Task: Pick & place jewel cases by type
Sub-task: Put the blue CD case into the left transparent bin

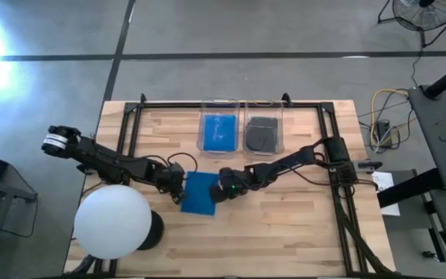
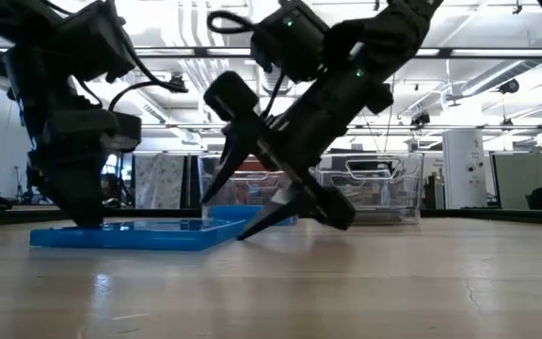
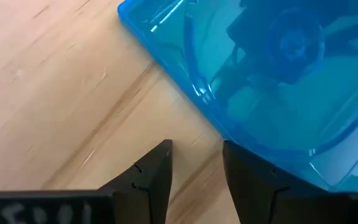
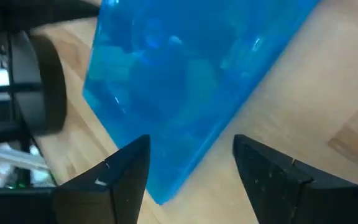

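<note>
One bright blue jewel case (image 1: 200,194) lies flat on the wooden table between my two grippers; the low view shows it (image 2: 125,234) as a thin slab. My left gripper (image 1: 179,188) (image 3: 194,168) is at its left edge, pointing down, open by a narrow gap. My right gripper (image 1: 221,188) (image 4: 191,171) comes slanting down at its right edge, open wide, with a corner of the case (image 4: 166,186) between its fingers. Other blue cases (image 1: 219,130) and dark cases (image 1: 262,135) lie in two clear bins. My left gripper comes from above. One finger (image 3: 247,180) stands against the case's left edge (image 3: 229,134), and the other is over bare wood. I cannot tell whether that finger touches the case. My right gripper's fingers stand on either side of the case's right corner. I cannot tell whether they touch it.
The two clear bins (image 1: 241,124) stand side by side at the table's far edge; one bin (image 2: 374,188) shows behind the right arm in the low view. A large white sphere (image 1: 113,222) sits at the near left corner. Bare wood (image 1: 285,225) lies near and to the right.
</note>
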